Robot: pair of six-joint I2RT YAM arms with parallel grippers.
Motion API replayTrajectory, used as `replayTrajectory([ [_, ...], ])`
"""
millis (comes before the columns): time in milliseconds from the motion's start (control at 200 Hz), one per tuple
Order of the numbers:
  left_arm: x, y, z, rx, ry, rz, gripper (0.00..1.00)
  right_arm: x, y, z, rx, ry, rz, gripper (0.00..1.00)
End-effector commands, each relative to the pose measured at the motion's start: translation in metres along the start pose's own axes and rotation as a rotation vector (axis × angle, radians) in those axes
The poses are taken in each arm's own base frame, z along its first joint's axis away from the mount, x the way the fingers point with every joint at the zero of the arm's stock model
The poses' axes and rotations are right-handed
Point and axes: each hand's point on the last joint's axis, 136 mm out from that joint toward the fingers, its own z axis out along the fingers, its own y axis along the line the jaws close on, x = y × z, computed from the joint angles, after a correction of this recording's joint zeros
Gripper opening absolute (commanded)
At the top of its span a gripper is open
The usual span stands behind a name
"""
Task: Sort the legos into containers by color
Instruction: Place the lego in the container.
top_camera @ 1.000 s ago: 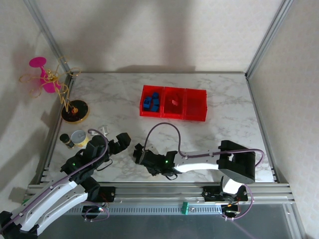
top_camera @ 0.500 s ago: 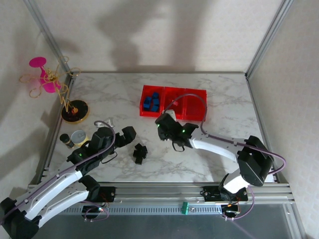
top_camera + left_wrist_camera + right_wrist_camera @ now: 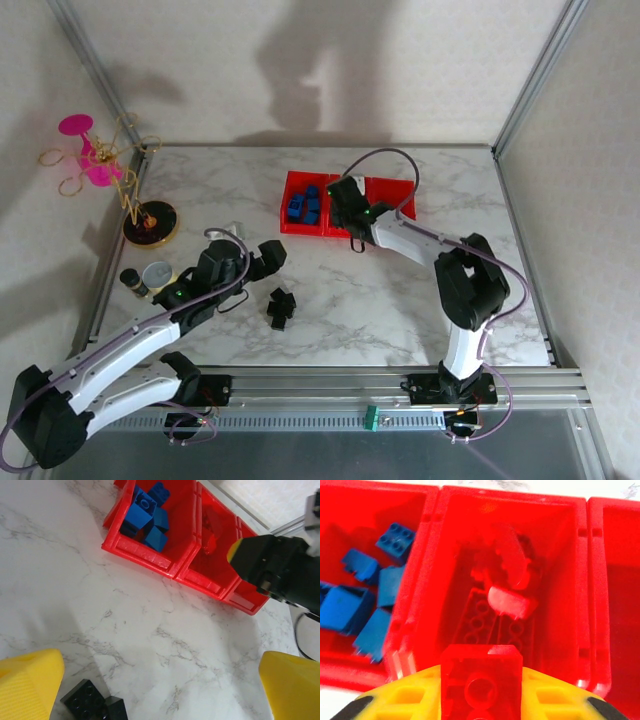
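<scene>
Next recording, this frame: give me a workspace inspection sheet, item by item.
Surface: marble table, no spills seen.
Job's things: three joined red containers; blue legos in the left one; red pieces in the middle one; black legos loose on the table.
Clutter: silver tin, dark cylinder and wire ornament at the left edge.
Grippers: right tool over the middle container, shut on a red lego; left tool open, holding nothing, near the black legos.
Cables: right-arm cable loops above the containers.
Surroundings: frame posts, pale walls.
</scene>
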Motion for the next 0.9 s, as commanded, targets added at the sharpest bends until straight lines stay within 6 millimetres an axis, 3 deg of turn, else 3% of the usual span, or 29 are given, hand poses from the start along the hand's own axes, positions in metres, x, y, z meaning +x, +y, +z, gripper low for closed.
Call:
replayTrajectory([
  [0, -0.017, -0.020, 0.000, 0.056, -0.040, 0.009, 1.00, -0.021, 0.000, 0.017, 0.009, -0.034, -0.019, 0.31],
  [180, -0.016, -0.021, 0.008, 0.049, -0.028, 0.014, 1.00, -0.022, -0.005, 0.043, 0.024, -0.019, -0.021, 0.34],
  [360, -0.019, -0.024, 0.006, 0.053, -0.037, 0.016, 1.00, -0.031, -0.002, 0.043, 0.008, -0.041, -0.028, 0.41],
  [611, -0.022, -0.027, 0.004, 0.061, -0.042, 0.007, 1.00, -0.048, 0.001, 0.026, -0.005, -0.069, -0.047, 0.49],
  [701, -0.023, -0.028, 0.001, 0.070, -0.047, 0.004, 1.00, -0.052, 0.006, 0.005, -0.032, -0.087, -0.043, 0.51],
  [896, -0.023, -0.018, -0.010, 0.043, -0.059, 0.011, 1.00, -0.032, 0.024, -0.036, -0.089, -0.072, -0.055, 0.54],
])
